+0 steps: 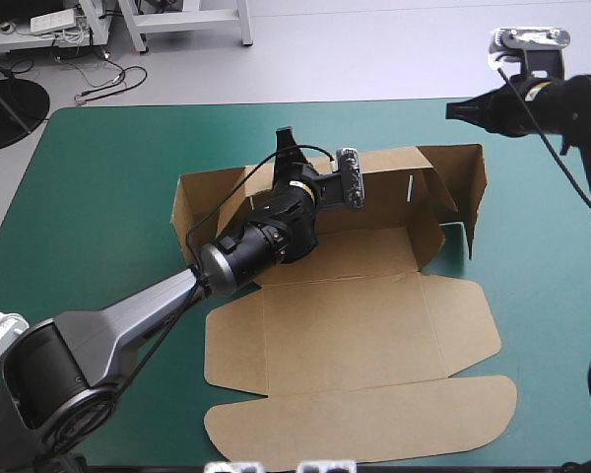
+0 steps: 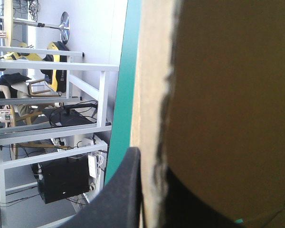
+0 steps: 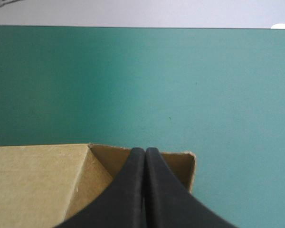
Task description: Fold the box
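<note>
Pinching the far wall (image 1: 384, 197) of the box (image 1: 355, 325), the left hand (image 1: 287, 141) is all but closed on the brown board, one black finger (image 2: 121, 190) on either face of the sheet. We judge the step to be standing this wall upright and tucking it. To do that well we would hold near the top edge, roll the wall over its crease rather than pull, and avoid dragging the whole box across the teal-green tabletop (image 1: 98, 197).

The right hand (image 3: 145, 152) hangs over the 2 o'clock corner, fingers pressed together on nothing, free to steady the right side wall (image 1: 473, 187).

The box sits mid-tabletop, with walls raised at 9, 12 and 3 o'clock and the lid (image 1: 374, 419) flat toward 6 o'clock. The board looks matte and stiff, with a rough cut edge, slotted walls and rounded lid corners.
</note>
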`<control>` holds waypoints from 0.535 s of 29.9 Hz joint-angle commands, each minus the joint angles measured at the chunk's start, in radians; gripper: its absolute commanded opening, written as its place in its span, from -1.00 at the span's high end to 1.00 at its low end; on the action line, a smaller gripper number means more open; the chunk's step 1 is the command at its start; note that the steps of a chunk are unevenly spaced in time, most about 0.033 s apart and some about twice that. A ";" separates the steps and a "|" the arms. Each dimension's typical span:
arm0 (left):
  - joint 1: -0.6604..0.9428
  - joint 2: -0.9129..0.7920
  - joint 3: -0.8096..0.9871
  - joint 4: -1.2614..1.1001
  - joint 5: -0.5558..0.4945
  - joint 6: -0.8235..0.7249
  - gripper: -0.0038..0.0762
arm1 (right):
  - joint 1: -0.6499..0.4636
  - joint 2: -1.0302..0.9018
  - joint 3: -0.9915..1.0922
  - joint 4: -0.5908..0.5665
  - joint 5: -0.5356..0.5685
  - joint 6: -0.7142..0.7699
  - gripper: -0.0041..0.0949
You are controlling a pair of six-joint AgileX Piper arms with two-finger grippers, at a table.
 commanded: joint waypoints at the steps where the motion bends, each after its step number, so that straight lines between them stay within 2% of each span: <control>1: -0.023 -0.047 -0.020 0.002 -0.001 -0.026 0.93 | -0.015 0.107 -0.184 0.070 0.066 -0.044 0.96; 4: -0.032 -0.047 -0.020 0.005 0.009 -0.019 0.93 | -0.054 0.219 -0.297 0.155 0.144 -0.061 0.96; 8: -0.037 -0.047 -0.020 0.006 0.015 -0.020 0.93 | -0.095 0.306 -0.368 0.190 0.221 -0.064 0.96; 16: -0.037 -0.047 -0.020 0.006 0.018 -0.023 0.93 | -0.106 0.368 -0.364 0.233 0.221 -0.081 0.96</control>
